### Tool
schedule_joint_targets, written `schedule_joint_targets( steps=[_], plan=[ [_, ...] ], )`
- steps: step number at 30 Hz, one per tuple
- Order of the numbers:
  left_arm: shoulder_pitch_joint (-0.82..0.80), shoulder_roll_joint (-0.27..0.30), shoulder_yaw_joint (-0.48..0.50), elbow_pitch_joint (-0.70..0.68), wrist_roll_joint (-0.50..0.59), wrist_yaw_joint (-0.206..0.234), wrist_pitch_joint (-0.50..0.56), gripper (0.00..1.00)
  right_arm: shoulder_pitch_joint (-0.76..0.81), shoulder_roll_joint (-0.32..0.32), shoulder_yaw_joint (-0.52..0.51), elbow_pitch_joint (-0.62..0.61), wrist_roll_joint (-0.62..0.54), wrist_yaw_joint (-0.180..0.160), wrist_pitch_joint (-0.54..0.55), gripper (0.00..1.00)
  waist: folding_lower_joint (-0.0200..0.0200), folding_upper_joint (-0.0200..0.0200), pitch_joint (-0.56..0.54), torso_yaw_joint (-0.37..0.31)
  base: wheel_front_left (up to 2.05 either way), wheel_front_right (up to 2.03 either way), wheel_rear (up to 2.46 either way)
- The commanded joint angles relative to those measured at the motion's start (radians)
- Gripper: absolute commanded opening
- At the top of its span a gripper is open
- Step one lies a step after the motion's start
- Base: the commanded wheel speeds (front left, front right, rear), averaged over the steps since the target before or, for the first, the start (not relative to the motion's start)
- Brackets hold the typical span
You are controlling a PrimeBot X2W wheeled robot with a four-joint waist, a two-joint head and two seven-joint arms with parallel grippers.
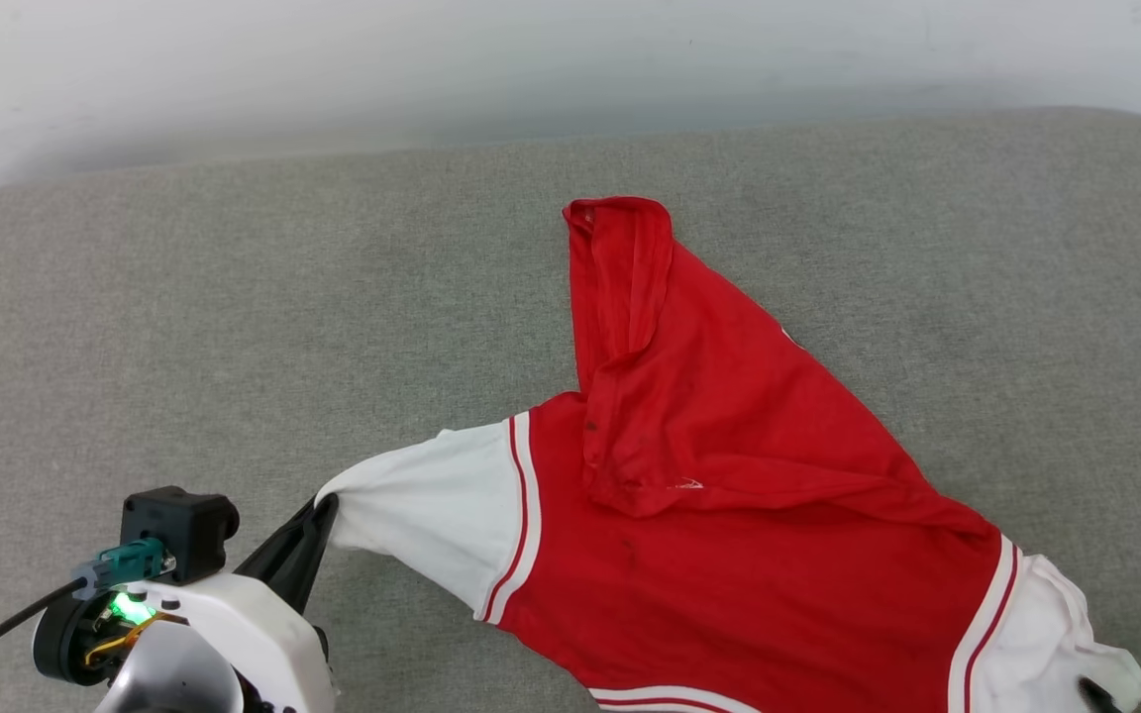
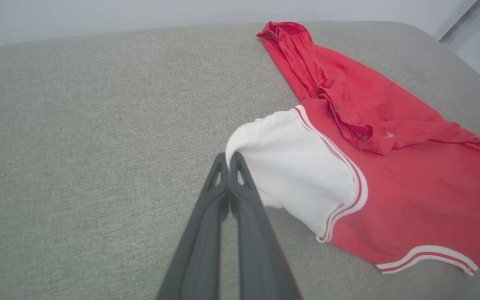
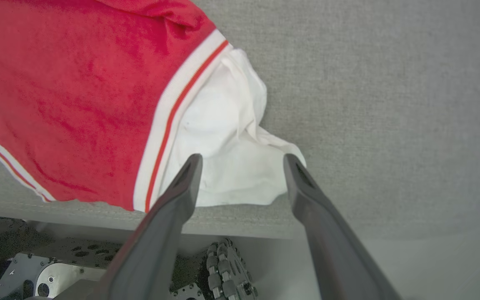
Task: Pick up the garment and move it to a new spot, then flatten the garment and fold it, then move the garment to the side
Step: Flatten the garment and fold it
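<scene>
The garment (image 1: 729,555), a red jersey with white short sleeves and red-white striped trim, lies crumpled on the grey cushion, lettering hidden, one red corner folded over its middle. My left gripper (image 1: 321,513) is shut on the tip of the left white sleeve (image 2: 294,162), its fingertips (image 2: 235,160) pressed together at the sleeve's edge. My right gripper (image 3: 242,160) stands open just above the bunched right white sleeve (image 3: 223,146), one finger on either side of it. In the head view that gripper (image 1: 1125,685) shows at the lower right corner, beside the sleeve (image 1: 1046,624).
The grey fabric surface (image 1: 234,297) stretches wide to the left and behind the garment (image 2: 390,175), up to a pale wall (image 1: 531,59). Its front edge (image 3: 240,227) runs just below the right sleeve, with the robot's base (image 3: 36,258) underneath.
</scene>
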Motion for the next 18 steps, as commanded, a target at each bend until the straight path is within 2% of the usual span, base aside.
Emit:
schedule_joint_targets(
  steps=[1,8,11,18],
  plan=[
    [0.004,0.004,0.004,-0.005,-0.002,0.003,0.001,0.00,0.000,-0.002,-0.008,-0.011,-0.017,0.000,0.005,1.00,0.0000,0.0000,0.002,0.001,0.00,0.00,0.00],
    [0.006,0.004,-0.007,-0.048,-0.006,0.003,0.007,0.00,-0.014,0.058,-0.088,0.005,-0.116,0.000,0.084,1.00,0.0000,0.0000,0.029,0.016,0.00,0.00,0.00],
    [-0.005,0.008,-0.021,-0.052,-0.010,-0.006,0.022,0.00,-0.027,0.057,-0.084,0.065,-0.155,0.000,0.078,1.00,0.0000,0.0000,0.047,0.027,0.00,0.00,0.00],
    [-0.027,0.011,-0.031,-0.057,-0.013,-0.014,0.027,0.00,-0.079,0.073,-0.076,0.187,-0.140,0.000,0.024,1.00,0.0000,0.0000,0.079,0.049,0.00,0.00,0.00]
  ],
)
